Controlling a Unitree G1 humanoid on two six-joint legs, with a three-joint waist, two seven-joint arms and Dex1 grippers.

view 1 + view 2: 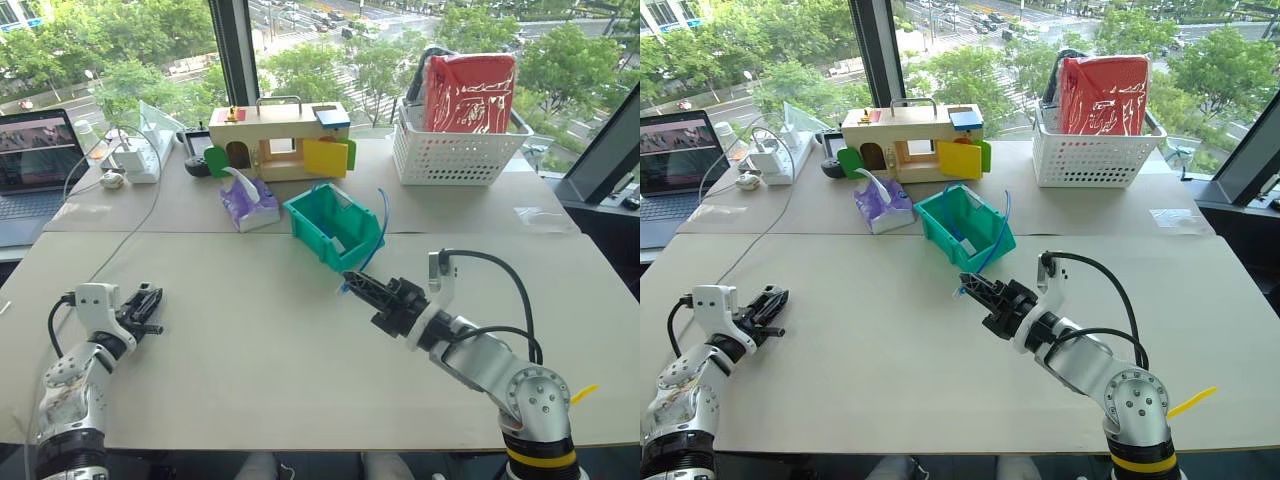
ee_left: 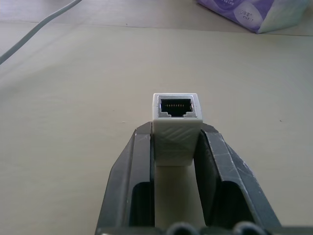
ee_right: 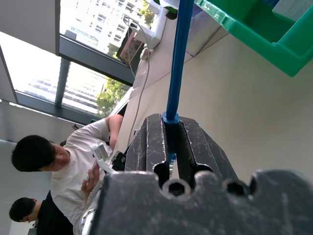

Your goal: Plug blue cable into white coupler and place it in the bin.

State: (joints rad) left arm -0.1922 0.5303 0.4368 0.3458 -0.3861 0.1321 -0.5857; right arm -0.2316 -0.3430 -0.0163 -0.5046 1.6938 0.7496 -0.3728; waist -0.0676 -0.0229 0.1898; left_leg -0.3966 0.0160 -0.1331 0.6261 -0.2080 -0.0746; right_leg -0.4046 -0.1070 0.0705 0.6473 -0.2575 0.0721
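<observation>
Your left gripper [image 2: 176, 142] sits low over the near-left part of the table [image 1: 250, 350], its two fingers pressed against the sides of the white coupler [image 2: 176, 128]; the coupler stands between them with its dark socket facing up and unobstructed, so you may treat it as gripped; whether it has left the table surface I cannot tell from the wrist view. Your right gripper [image 1: 362, 288] is at centre, just near of the bin [image 1: 330, 222], clamped on the blue cable [image 1: 382, 225]; the cord runs out between the fingers and arches up and over the bin's right wall; the plug end appears to poke out at the fingertips on the left side, though it is too small to confirm its orientation. The bin lies tilted on the far-centre table, beside a purple tissue pack [image 1: 250, 205]; a white cord [image 1: 140, 215] trails across the left side, apart from both grippers. Judgement: both parts are in hand and the insertion step has not yet begun; the two grippers are well apart. Your next move calls for bringing them together at mid-table, turning the socket to face the plug, aligning both on one axis, then pushing straight; a skewed approach would likely jam against the socket rim.
</observation>
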